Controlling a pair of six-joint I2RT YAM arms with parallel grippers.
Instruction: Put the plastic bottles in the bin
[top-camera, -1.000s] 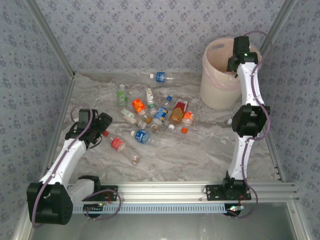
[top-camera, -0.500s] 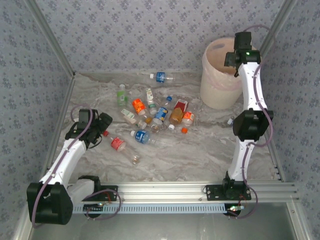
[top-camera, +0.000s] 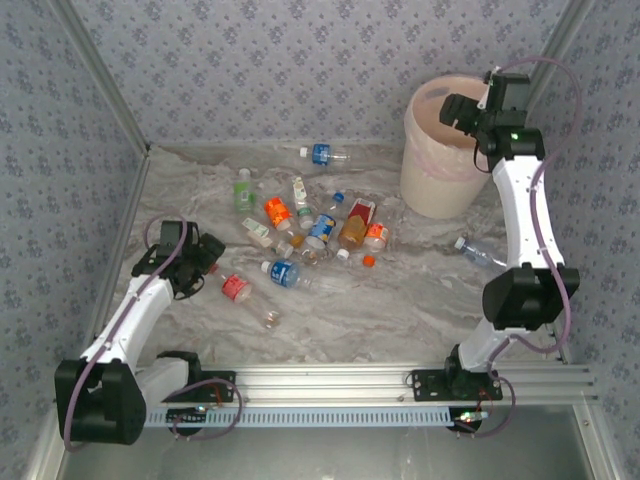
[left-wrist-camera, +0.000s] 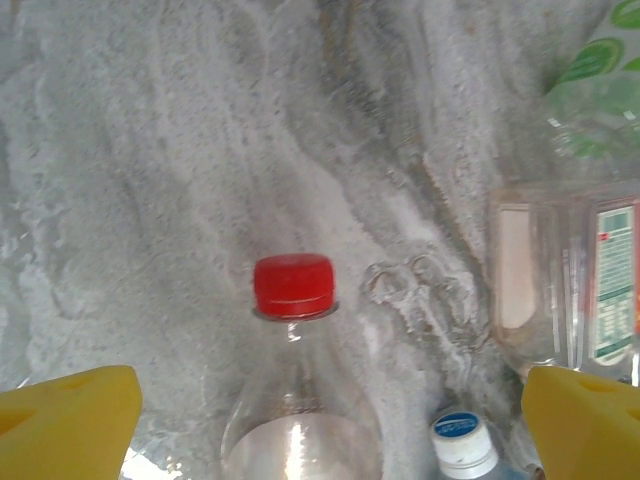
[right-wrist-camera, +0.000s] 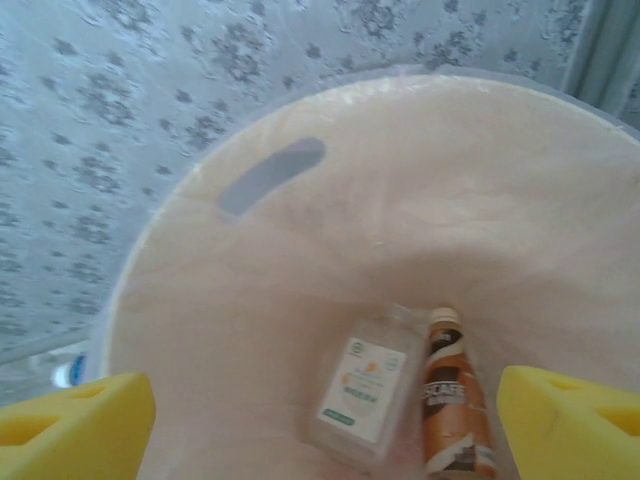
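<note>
Red-capped bottle (left-wrist-camera: 293, 290) lay centred within the wide-open left end effector (left-wrist-camera: 325, 425), cap pointing ahead. The right end effector (right-wrist-camera: 325, 430) hung open and empty over the bin (right-wrist-camera: 230, 300).

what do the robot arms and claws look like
Both the left arm and right arm are white tubes joined by chunky black joints, with a thin purple cable looping alongside. The right arm has a small green light. The left claw and right claw have blocky yellow fingers.

Two white arms with black joints
White links are joined by black housings on the left arm (top-camera: 128, 322) and right arm (top-camera: 517, 205); mauve cables (top-camera: 541, 225) are looped alongside, and yellow fingertips (left-wrist-camera: 70, 420) are fitted.
</note>
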